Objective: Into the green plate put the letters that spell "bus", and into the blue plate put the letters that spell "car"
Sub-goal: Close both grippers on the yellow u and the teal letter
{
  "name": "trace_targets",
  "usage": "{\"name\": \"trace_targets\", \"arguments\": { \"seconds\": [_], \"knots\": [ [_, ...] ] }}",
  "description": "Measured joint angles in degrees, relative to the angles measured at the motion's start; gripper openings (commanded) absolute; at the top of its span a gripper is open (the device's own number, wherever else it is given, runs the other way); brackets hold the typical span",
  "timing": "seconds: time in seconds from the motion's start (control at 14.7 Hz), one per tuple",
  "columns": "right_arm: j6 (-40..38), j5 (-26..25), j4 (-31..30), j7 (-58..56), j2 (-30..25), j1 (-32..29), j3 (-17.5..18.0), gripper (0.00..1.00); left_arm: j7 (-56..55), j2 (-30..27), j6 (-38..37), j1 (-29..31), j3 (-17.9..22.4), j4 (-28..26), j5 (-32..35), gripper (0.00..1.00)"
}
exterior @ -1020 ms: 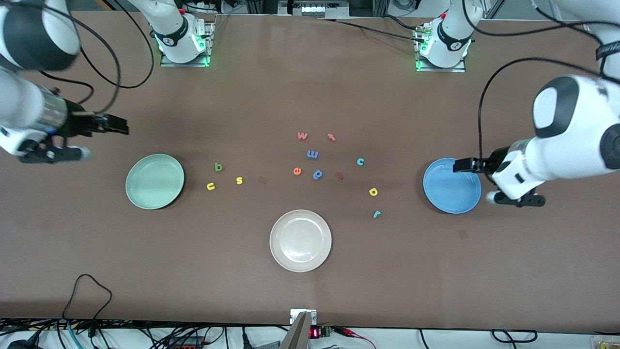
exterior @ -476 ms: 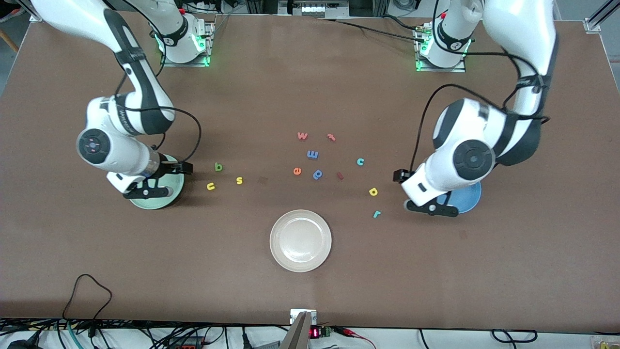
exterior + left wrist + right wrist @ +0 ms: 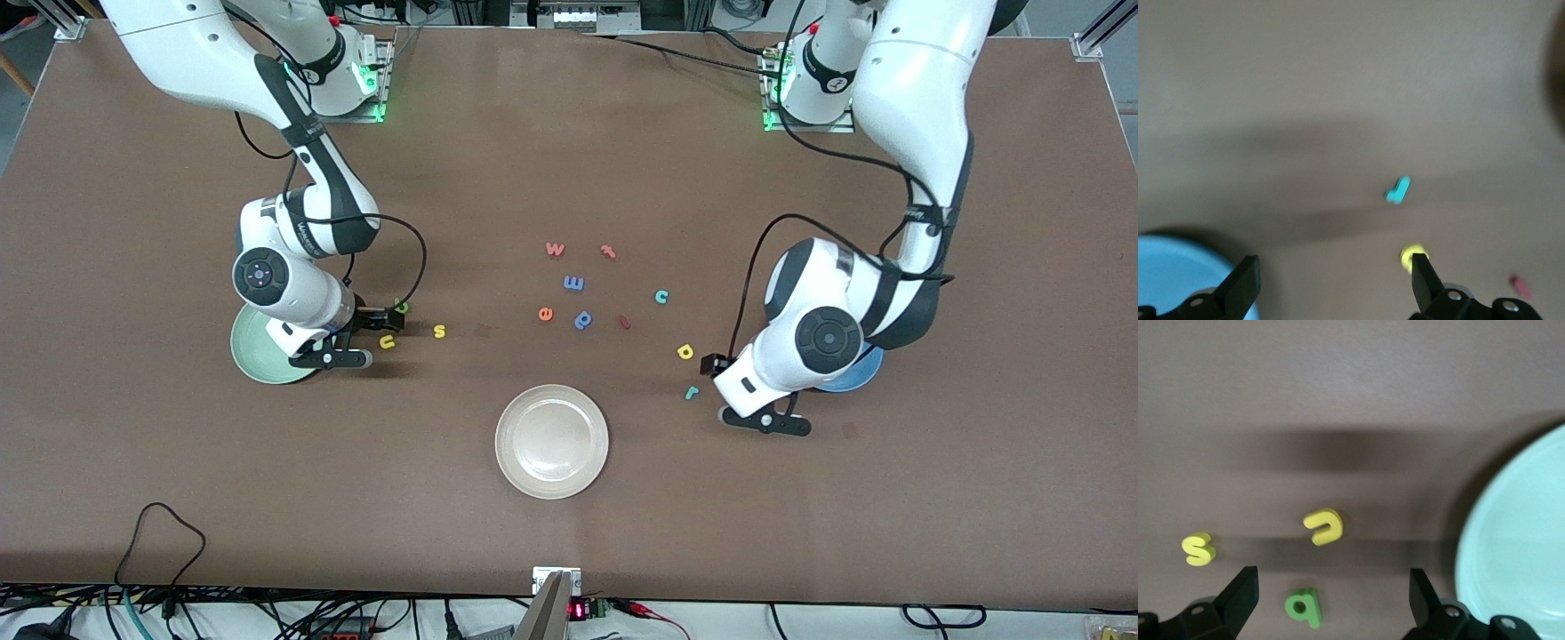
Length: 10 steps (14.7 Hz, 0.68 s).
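My right gripper (image 3: 384,318) (image 3: 1331,581) hangs open low over the table beside the green plate (image 3: 253,369) (image 3: 1518,540). The dark green "b" (image 3: 403,307) (image 3: 1303,607) lies below its fingers. The yellow "u" (image 3: 387,341) (image 3: 1323,525) and yellow "s" (image 3: 439,331) (image 3: 1198,549) lie close by. My left gripper (image 3: 711,364) (image 3: 1335,268) is open over bare table beside the blue plate (image 3: 869,366) (image 3: 1171,273), which the arm mostly covers. The teal "r" (image 3: 692,392) (image 3: 1399,190) and yellow "a" (image 3: 685,352) (image 3: 1411,253) lie just ahead of it. The teal "c" (image 3: 661,296) lies farther from the camera.
A beige-white plate (image 3: 551,442) sits mid-table, nearer the camera. Other letters are scattered in the middle: a pink "w" (image 3: 555,249), a blue "p" (image 3: 583,320), an orange "e" (image 3: 545,313). A black cable loop (image 3: 160,533) lies by the near edge.
Both arms swung in from the table's ends. The right gripper crossed the green plate to the "b" and "u"; the left crossed the blue plate toward the "a" and "r".
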Motion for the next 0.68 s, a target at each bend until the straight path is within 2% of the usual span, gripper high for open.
{"name": "trace_targets", "arguments": {
  "seconds": [0.14,0.27,0.34,0.48,0.68],
  "knots": [
    [0.32,-1.76,1.79,-0.80,0.76,0.05,-0.02,1.00,0.00,2.90,3.81,-0.55,-0.10,0.71,0.00,0.79],
    [0.32,-3.76,3.69,-2.40,1.70,0.13,-0.02,0.86,-0.01,5.17,6.28,-1.53,-0.14,1.30,0.00,0.70],
    [0.34,-4.28,4.27,-3.25,2.25,0.25,-0.02,0.73,-0.04,6.08,7.34,-2.11,-0.15,1.51,0.00,0.68],
    [0.49,-4.68,4.78,-4.42,3.06,0.67,-0.02,0.60,-0.10,7.33,8.84,-2.74,-0.15,1.77,0.00,0.65],
    [0.51,-4.86,4.81,-5.22,3.67,1.13,-0.02,0.60,-0.10,8.37,9.11,-3.79,-0.16,1.90,0.00,0.58]
  ]
}}
